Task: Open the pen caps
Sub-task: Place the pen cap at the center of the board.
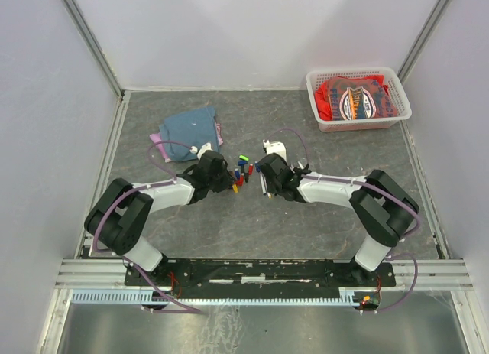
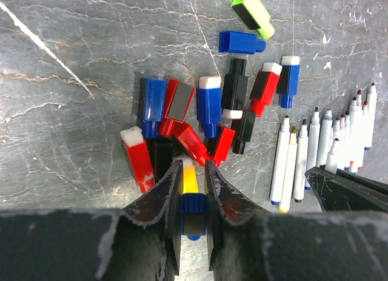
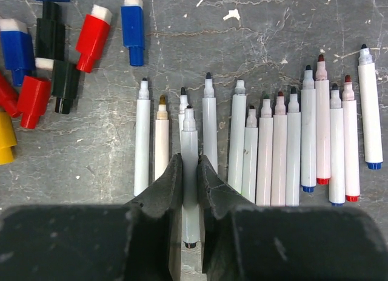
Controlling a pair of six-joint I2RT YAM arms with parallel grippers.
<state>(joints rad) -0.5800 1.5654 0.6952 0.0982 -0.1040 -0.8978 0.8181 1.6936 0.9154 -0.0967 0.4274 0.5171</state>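
Note:
A heap of pen caps (image 2: 182, 117) in red, blue and black lies on the grey table, with a green cap (image 2: 253, 11) set apart. From above, the caps (image 1: 241, 174) sit between both grippers. My left gripper (image 2: 193, 165) is shut on a blue cap (image 2: 194, 211), and a yellow cap (image 2: 190, 181) shows just past it. A row of uncapped white pens (image 3: 285, 147) lies side by side. My right gripper (image 3: 189, 161) straddles one white pen (image 3: 190, 135), jaws close against its barrel. Whether they still press on it does not show.
A white basket (image 1: 355, 71) holding red cloth stands at the back right. A folded blue cloth (image 1: 189, 127) lies at the back left. White walls close the table in on three sides. The two arms (image 1: 328, 187) reach in from the near edge.

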